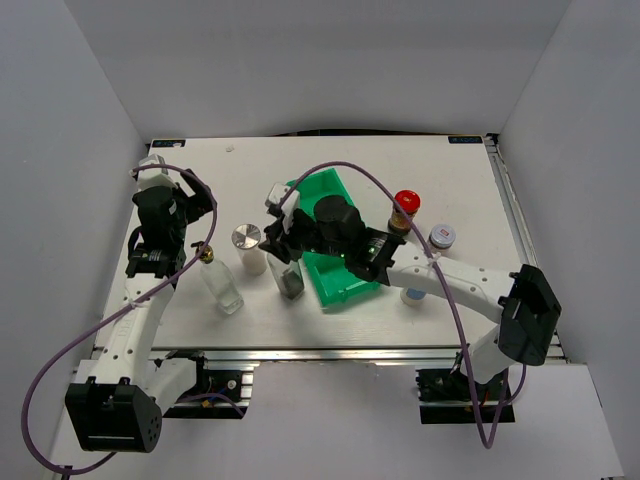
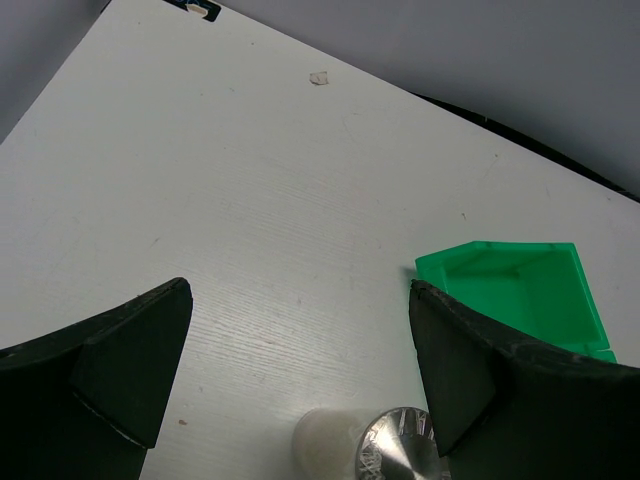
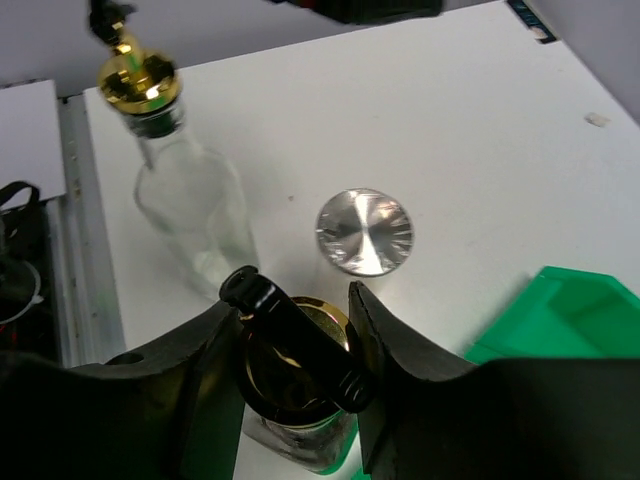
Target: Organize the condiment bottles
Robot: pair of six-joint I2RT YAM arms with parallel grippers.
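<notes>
My right gripper (image 1: 288,250) (image 3: 297,325) is shut on the gold cap of a clear glass bottle (image 1: 291,280) (image 3: 300,420) with a black spout, right at the green tray's left edge (image 1: 312,262). Whether the bottle rests on the table I cannot tell. The second gold-capped bottle (image 1: 221,283) (image 3: 190,205) stands to its left. A silver-lidded white shaker (image 1: 248,246) (image 3: 365,231) (image 2: 400,452) stands between them. My left gripper (image 1: 190,215) (image 2: 300,370) is open and empty, above the table by that shaker. A red-lidded jar (image 1: 405,207) and a white/purple-lidded jar (image 1: 441,237) stand to the right.
The green tray (image 1: 342,282) (image 2: 520,290) (image 3: 575,315) lies slanted mid-table, largely under my right arm. A second white shaker (image 1: 413,296) is partly hidden under the right arm. White walls enclose the table on three sides. A small white speck (image 2: 318,77) lies near the far edge.
</notes>
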